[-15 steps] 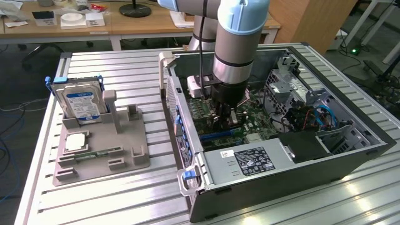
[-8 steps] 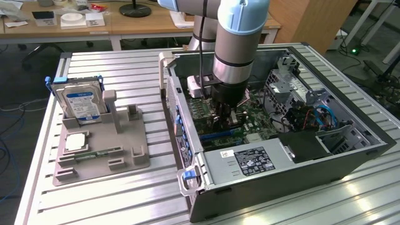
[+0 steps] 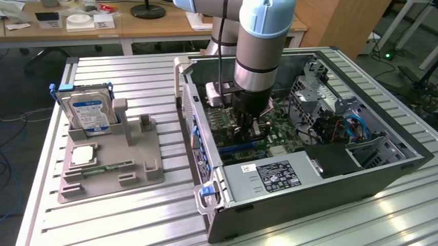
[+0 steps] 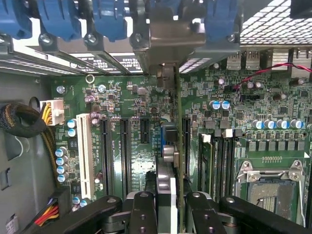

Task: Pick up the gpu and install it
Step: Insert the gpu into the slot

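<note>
Gripper point(image 4: 168, 207) inside the open black computer case point(image 3: 383, 171), holding the gpu point(image 4: 173, 161) over the green motherboard point(image 4: 131, 97).

The black fingers point(image 4: 142, 212) are clamped on the thin dark card with a silvery bracket, which stands on edge among the black expansion slots point(image 4: 124, 156), bracket end at the case's rear wall.

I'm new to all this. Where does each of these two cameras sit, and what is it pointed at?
Exterior view: off the arm, raised, looking down at a slatted metal table with an open computer case and a grey parts holder; the arm reaches down into the case.
Wrist view: on the arm's wrist, looking straight down at the motherboard inside the case; the gripper shows, closed on the gpu, seen edge-on.
Shared: the motherboard, the gripper and the case interior.
</note>
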{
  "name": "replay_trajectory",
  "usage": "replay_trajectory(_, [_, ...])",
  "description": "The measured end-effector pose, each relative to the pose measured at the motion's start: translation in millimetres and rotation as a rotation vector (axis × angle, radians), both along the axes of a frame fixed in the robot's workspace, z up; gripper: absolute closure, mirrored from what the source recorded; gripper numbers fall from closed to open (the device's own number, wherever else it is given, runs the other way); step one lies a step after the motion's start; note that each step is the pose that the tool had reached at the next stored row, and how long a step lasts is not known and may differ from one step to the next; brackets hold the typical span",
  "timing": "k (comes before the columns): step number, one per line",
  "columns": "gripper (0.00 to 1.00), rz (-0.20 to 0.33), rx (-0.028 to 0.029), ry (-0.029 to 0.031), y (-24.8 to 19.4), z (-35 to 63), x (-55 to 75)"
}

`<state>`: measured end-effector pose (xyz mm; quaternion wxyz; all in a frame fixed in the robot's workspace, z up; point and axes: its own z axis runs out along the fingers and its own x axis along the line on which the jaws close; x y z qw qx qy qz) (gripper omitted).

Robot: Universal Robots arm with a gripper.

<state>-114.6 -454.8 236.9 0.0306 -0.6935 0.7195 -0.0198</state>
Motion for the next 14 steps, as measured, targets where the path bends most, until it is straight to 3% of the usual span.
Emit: replay_trajectory(14, [0.72, -0.001, 0.0001, -0.0001, -0.2, -3.1, -0.1])
